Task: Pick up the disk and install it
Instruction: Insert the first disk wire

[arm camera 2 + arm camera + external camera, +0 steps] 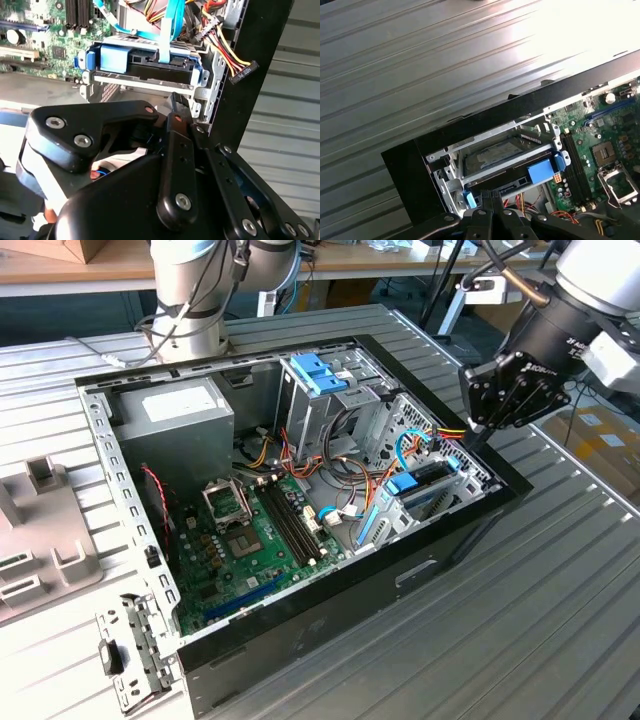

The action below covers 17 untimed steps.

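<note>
Your hand (pixel 478 432) hangs over the corner of the open computer case (pixel 440 570) on the exterior view's right, just above the rim. Its fingers are drawn together and carry nothing; in the first wrist view the fingertips (pixel 488 196) meet in a narrow point just over the drive bay.

The disk (pixel 492 152) lies directly below and slightly ahead of the hand, already inside the grey metal bay (pixel 447 172) at that corner of the case. In the first wrist view its black body shows between the bay's rails, with a blue plastic tab (pixel 541 172) at one end and a smaller blue clip (pixel 469 199) close under the fingertips. In the second wrist view the same unit sits just beyond the fingers, its blue front tab (pixel 114 57) facing the hand and a flat blue cable (pixel 167 30) crossing over it.

Its long axis runs along the case's side wall, crosswise to the line of your closed fingers, so the hand meets one long edge rather than an end. I judge it seated or nearly so, though I cannot tell whether it is fully latched.

A loose bundle of yellow, red and black power wires (pixel 227 52) hangs beside the hand, near the bay.

The motherboard (pixel 250 540) lies well away, deeper in the case, which rests on the ribbed metal desk (pixel 560 620).
</note>
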Tool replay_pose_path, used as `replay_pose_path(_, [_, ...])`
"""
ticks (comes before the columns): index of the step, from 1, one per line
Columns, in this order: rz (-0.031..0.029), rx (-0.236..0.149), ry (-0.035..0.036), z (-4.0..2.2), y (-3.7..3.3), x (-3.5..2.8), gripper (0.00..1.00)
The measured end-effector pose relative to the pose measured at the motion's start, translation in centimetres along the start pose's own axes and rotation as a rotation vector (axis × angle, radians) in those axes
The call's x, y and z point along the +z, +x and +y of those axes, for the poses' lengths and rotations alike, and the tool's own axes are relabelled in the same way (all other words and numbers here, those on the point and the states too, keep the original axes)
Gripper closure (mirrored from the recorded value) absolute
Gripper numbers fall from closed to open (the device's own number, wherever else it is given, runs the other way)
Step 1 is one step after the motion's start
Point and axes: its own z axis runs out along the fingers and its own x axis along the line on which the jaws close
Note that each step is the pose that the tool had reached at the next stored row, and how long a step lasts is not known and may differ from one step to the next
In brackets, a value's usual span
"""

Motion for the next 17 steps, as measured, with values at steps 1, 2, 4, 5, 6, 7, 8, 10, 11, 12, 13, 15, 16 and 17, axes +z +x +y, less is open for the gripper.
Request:
replay_pose_path(1, [0.0005, 0.028, 0.0021, 0.00, 0.00, 0.08, 0.89])
replay_pose_path(2, [0.0008, 0.044, 0.0034, 0.00, 0.01, 0.12, 0.89])
replay_pose_path(4, [0.0019, 0.107, 0.0081, 0.01, 0.02, 0.30, 0.89])
replay_pose_path(5, [0.0025, 0.132, 0.0097, 0.01, 0.03, 0.37, 0.89])
replay_pose_path(6, [0.0029, 0.152, 0.0112, 0.00, 0.05, 0.42, 0.89])
replay_pose_path(7, [0.0037, 0.184, 0.0133, -0.01, 0.08, 0.51, 0.89])
replay_pose_path(8, [0.0041, 0.202, 0.0144, -0.01, 0.10, 0.54, 0.89])
replay_pose_path(10, [0.0046, 0.227, 0.0161, -0.02, 0.11, 0.57, 0.89])
replay_pose_path(11, [0.0050, 0.239, 0.0168, -0.02, 0.12, 0.58, 0.89])
replay_pose_path(12, [0.0054, 0.255, 0.0177, -0.03, 0.15, 0.59, 0.89])
replay_pose_path(13, [0.0057, 0.264, 0.0183, -0.04, 0.16, 0.58, 0.89])
replay_pose_path(15, [0.0060, 0.280, 0.0194, -0.06, 0.20, 0.58, 0.89])
replay_pose_path(16, [0.0062, 0.289, 0.0200, -0.06, 0.21, 0.58, 0.89])
replay_pose_path(17, [0.0066, 0.308, 0.0214, -0.07, 0.22, 0.58, 0.89])
